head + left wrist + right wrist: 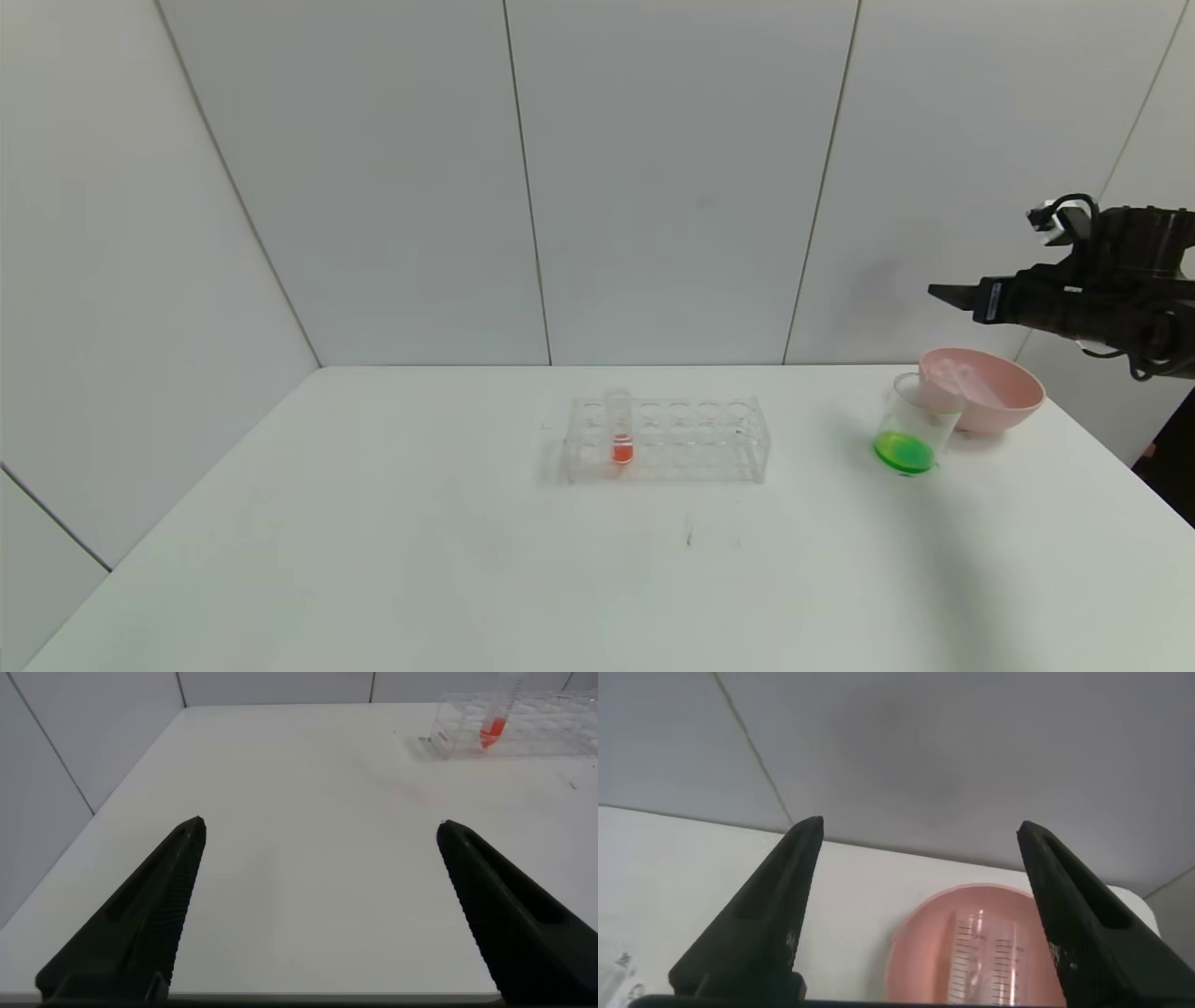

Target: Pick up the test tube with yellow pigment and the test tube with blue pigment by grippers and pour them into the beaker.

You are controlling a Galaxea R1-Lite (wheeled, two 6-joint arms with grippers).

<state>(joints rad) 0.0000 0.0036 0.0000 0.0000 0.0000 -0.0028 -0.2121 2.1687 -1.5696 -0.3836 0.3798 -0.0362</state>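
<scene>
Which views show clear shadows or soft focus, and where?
Head view: lighting is even; faint shadows fall left of the rack and beside the beaker. Left wrist view: the left gripper fingers are sharp and the far rack softer. Right wrist view: a dim smudge of shadow on the wall above the pink bowl, seen between the right gripper fingers.

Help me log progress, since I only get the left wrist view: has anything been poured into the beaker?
Observer: Yes, the beaker holds green liquid at its bottom.
Operator: Where are the yellow and blue tubes?
Observer: Two clear graduated tubes lie in the pink bowl beside the beaker.
Operator: And the right gripper?
Observer: The right gripper hangs in the air over the bowl, fingers open, holding nothing.
</scene>
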